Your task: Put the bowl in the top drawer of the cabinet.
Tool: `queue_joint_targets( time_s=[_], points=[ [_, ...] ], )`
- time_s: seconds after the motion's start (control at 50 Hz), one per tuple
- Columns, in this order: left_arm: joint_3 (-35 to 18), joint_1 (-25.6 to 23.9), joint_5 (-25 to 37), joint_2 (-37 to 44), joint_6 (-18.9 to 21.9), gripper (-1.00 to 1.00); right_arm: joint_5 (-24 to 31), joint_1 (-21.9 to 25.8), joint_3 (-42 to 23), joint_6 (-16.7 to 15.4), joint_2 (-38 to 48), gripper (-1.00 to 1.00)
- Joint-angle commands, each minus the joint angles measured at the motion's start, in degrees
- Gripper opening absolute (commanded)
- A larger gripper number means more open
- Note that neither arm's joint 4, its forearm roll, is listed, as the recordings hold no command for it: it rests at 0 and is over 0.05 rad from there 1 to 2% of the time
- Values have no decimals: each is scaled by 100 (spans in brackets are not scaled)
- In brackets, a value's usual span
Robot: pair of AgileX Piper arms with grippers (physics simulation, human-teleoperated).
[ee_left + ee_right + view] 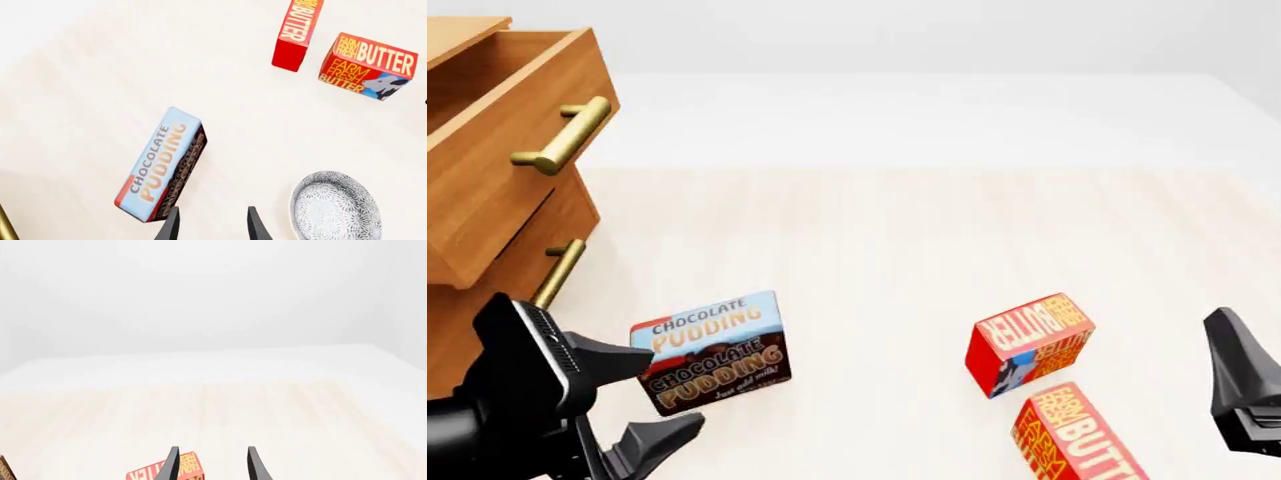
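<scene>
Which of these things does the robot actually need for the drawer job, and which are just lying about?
Needed:
bowl
top drawer, pulled open
cabinet

Lying about:
pudding box
two butter boxes

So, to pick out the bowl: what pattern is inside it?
A dense grey-black floral pattern on white inside the bowl; the left wrist view shows it best.

Cabinet [487, 200] at far left of the table [894, 240], top drawer [507, 130] pulled out over the lower one, pudding box [710, 352] near its front, 2 butter boxes [1030, 342] to the right, bowl [335, 206] beside the pudding box
</scene>
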Motion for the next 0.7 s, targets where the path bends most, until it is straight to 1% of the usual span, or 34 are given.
queue_joint_targets(
  time_s=[0.02,0.22,0.24,0.26,0.28,0.3,0.32,0.38,0.44,0.62,0.64,0.7],
  points=[
    [32,-94,-42,37,-73,100,-23,-6,-1,-7,-1,100],
    [32,-94,-42,37,-73,100,-23,-6,-1,-7,-1,100],
    [53,-158,-117,125,-90,100,-25,2,-1,-4,-1,100],
    [89,-159,-172,168,-9,100,-24,2,-1,-5,-1,100],
    [50,-341,-273,319,-194,100,-25,6,0,-1,-1,100],
    [31,-459,-345,443,-270,100,-26,8,0,0,-1,100],
    [39,-428,-352,418,-200,100,-32,8,-1,-2,-1,100],
    [75,-783,-718,922,-410,100,-50,33,0,13,-1,100],
    [81,-905,-854,1095,-456,100,-55,19,0,7,-1,100],
    [-3,-1169,-933,1528,-652,100,-79,41,0,26,-1,100],
    [-48,-1336,-1002,1762,-766,100,-83,51,0,28,-1,100],
    [-96,-1487,-1044,1962,-841,100,-83,46,0,31,-1,100]
  ],
)
